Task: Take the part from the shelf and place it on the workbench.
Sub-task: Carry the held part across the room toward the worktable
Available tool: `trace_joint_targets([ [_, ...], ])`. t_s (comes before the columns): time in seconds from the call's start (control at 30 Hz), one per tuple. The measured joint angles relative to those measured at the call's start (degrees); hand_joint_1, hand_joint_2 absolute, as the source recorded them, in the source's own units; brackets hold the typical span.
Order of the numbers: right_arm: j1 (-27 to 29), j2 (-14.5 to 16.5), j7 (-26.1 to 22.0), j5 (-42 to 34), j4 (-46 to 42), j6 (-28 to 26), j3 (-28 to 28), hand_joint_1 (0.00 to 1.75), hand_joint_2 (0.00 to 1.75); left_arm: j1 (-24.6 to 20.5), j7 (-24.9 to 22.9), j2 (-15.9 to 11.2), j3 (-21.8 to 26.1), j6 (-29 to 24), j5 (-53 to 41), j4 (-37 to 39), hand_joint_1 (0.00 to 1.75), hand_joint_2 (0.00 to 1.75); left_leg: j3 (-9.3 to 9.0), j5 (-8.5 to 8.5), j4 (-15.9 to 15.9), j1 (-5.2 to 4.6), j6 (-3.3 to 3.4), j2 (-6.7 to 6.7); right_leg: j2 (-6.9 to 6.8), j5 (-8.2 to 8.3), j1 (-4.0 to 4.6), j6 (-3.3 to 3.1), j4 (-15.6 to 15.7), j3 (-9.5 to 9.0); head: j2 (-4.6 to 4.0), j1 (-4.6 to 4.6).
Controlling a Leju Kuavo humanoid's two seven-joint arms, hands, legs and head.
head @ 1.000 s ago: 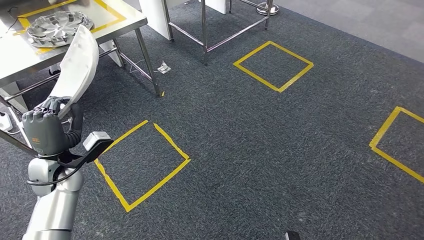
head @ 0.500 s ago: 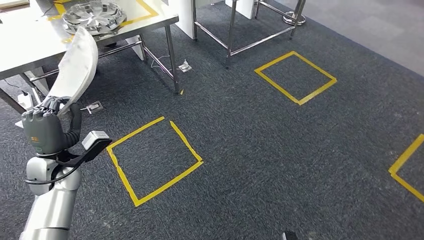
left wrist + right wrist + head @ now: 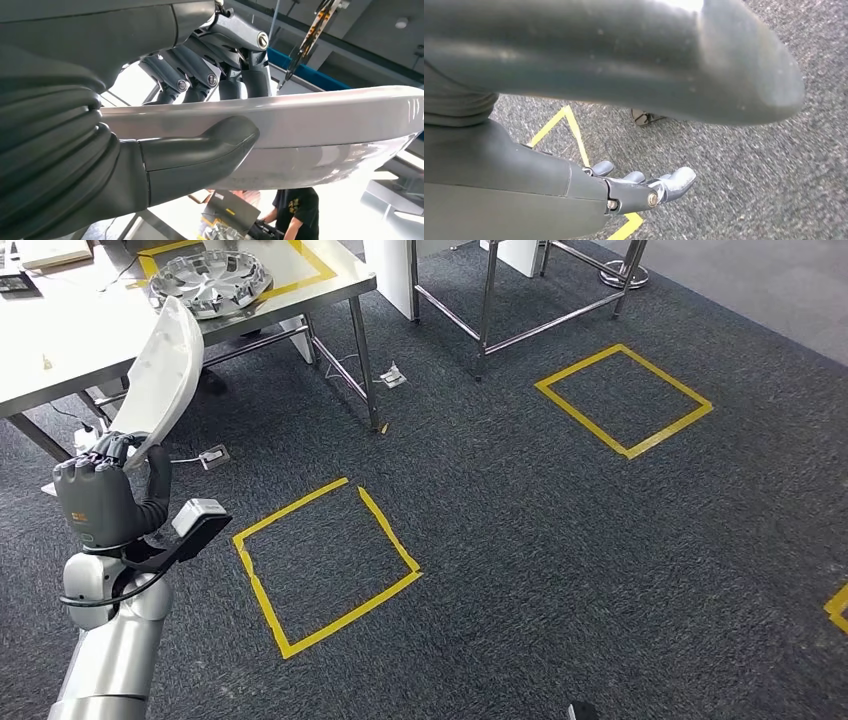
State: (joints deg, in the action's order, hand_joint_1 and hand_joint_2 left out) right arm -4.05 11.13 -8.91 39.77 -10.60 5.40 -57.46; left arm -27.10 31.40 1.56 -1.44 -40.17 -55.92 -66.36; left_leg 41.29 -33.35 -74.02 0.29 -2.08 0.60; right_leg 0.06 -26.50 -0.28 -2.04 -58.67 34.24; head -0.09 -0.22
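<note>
A long, curved white part stands upright in my left hand, which grips its lower end at the lower left of the head view. In the left wrist view the thumb and the fingers clamp the white part from both sides. The part's upper end overlaps the edge of the white workbench at the upper left. My right hand hangs over the dark carpet with its fingers stretched out and nothing in them.
A silver wheel cover lies inside a yellow tape frame on the workbench. Yellow tape squares mark the carpet. A metal table frame stands at the back. A floor socket sits under the bench. A person stands nearby.
The whole picture has shifted right and down, so the camera has turned left toward the workbench. My left hand keeps its hold on the white part.
</note>
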Motion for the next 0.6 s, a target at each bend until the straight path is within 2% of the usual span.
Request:
trace_joint_targets([
  [0.03,0.1,0.0,0.0,0.1,0.0,0.0,0.0,0.0,0.0,0.2,-0.1,0.0,0.0,0.0,0.0,0.0,1.75,1.75,0.87,0.74,-0.7,0.08,-0.12,-0.05,0.01,-0.31,-0.01,0.05,-0.1,-0.34,0.0,0.01],
  [0.07,0.1,0.0,0.0,0.1,0.0,0.0,0.0,0.0,0.0,0.3,-0.1,0.0,0.0,0.0,0.0,0.0,1.75,1.75,0.57,2.61,0.8,0.14,-0.18,-0.14,0.0,-0.65,-0.02,0.16,-0.1,-0.75,0.0,0.0],
  [0.1,0.2,0.0,0.0,0.2,0.0,0.0,0.0,0.0,0.0,0.3,-0.2,0.0,0.0,0.0,0.0,-0.1,1.75,1.75,-0.78,5.16,4.3,0.18,-0.15,-0.36,-0.06,-1.03,-0.05,0.29,-0.2,-1.21,0.0,0.01],
  [0.13,0.2,0.0,0.0,0.3,0.0,0.1,0.0,0.0,0.0,0.3,-0.3,0.1,0.0,0.0,-0.1,-0.2,1.75,1.75,-2.48,7.15,8.2,0.09,-0.01,-1.18,-0.18,-1.44,-0.02,0.48,-0.3,-1.64,0.0,0.02],
  [0.17,0.1,0.0,-0.1,0.5,0.0,0.1,0.0,0.0,0.0,0.2,-0.5,0.1,0.0,0.0,-0.2,-0.4,1.75,1.75,-4.02,8.39,11.5,-0.16,0.32,-2.03,-0.3,-1.84,0.09,0.74,-0.4,-1.94,0.0,-0.05],
  [0.2,0.1,0.0,-0.1,0.7,0.0,0.1,0.1,0.0,0.0,0.3,-0.7,0.1,0.0,0.0,-0.3,-0.6,1.75,1.75,-4.97,8.79,13.7,-0.37,0.78,-2.72,-0.5,-2.16,0.22,1.03,-0.5,-2.13,0.0,0.01],
  [0.23,0.1,0.0,-0.2,0.9,0.0,0.1,0.1,0.0,0.0,0.4,-1.0,0.1,0.0,0.0,-0.4,-0.9,1.75,1.75,-5.3,8.47,14.4,-0.61,1.26,-3.16,-0.77,-2.4,0.34,1.33,-0.5,-2.21,0.0,0.05],
  [0.3,0.2,-0.1,-0.6,1.0,0.0,0.1,0.1,0.0,0.0,0.8,-1.5,0.2,0.0,0.0,-0.5,-1.7,1.75,1.75,-5.38,8.27,14.7,-0.62,2.16,-2.5,-1.39,-2.8,0.43,1.95,-0.4,-2.39,0.0,0.2],
  [0.37,0.1,-0.1,-1.2,1.0,0.0,0.1,0.1,0.0,0.0,1.2,-2.0,0.2,0.0,0.0,-0.5,-2.6,1.75,1.75,-5.8,8.1,14.9,-0.36,2.88,-1.89,-1.24,-3.92,0.33,2.65,-2.2,-1.8,0.0,0.27],
  [0.4,0.1,-0.2,-1.3,1.0,0.0,0.2,0.1,0.0,0.0,1.3,-2.2,0.2,0.0,0.0,-0.5,-3.0,1.75,1.75,-6.05,7.99,15.0,-0.21,3.21,-1.65,-0.96,-5.08,0.23,2.97,-4.9,-0.46,0.0,0.32],
  [0.47,0.1,-0.2,-1.4,1.0,0.0,0.3,0.1,0.0,0.0,1.5,-2.4,0.3,0.0,0.0,-0.6,-3.4,1.75,1.75,-6.34,7.59,14.9,-0.18,3.59,-1.21,-0.58,-7.69,0.05,3.39,-12.4,3.97,0.0,0.42],
  [0.5,0.1,-0.2,-1.4,1.0,0.0,0.3,0.2,0.0,0.0,1.7,-2.5,0.3,0.0,0.0,-0.6,-3.5,1.75,1.75,-6.5,7.37,14.9,-0.19,3.65,-1.0,-0.56,-8.27,-0.01,3.5,-15.5,6.1,0.0,0.43],
  [0.53,0.1,-0.2,-1.3,1.1,0.0,0.3,0.2,0.0,0.0,1.9,-2.6,0.3,0.0,0.0,-0.6,-3.5,1.75,1.75,-6.73,7.13,14.9,-0.19,3.62,-0.79,-0.55,-7.72,-0.04,3.53,-16.6,7.35,0.0,0.43],
  [0.57,0.2,-0.2,-1.3,1.1,0.0,0.4,0.2,0.0,0.0,2.1,-2.6,0.3,0.0,0.0,-0.7,-3.6,1.75,1.75,-7.03,6.87,14.8,-0.17,3.53,-0.59,-0.54,-6.14,-0.06,3.48,-15.6,7.55,0.0,0.43],
  [0.6,0.2,-0.2,-1.2,1.1,0.0,0.4,0.2,0.0,0.0,2.2,-2.7,0.3,0.0,0.0,-0.7,-3.7,1.75,1.75,-7.41,6.57,14.8,-0.16,3.39,-0.44,-0.54,-3.72,-0.08,3.35,-12.6,6.67,0.0,0.44],
])
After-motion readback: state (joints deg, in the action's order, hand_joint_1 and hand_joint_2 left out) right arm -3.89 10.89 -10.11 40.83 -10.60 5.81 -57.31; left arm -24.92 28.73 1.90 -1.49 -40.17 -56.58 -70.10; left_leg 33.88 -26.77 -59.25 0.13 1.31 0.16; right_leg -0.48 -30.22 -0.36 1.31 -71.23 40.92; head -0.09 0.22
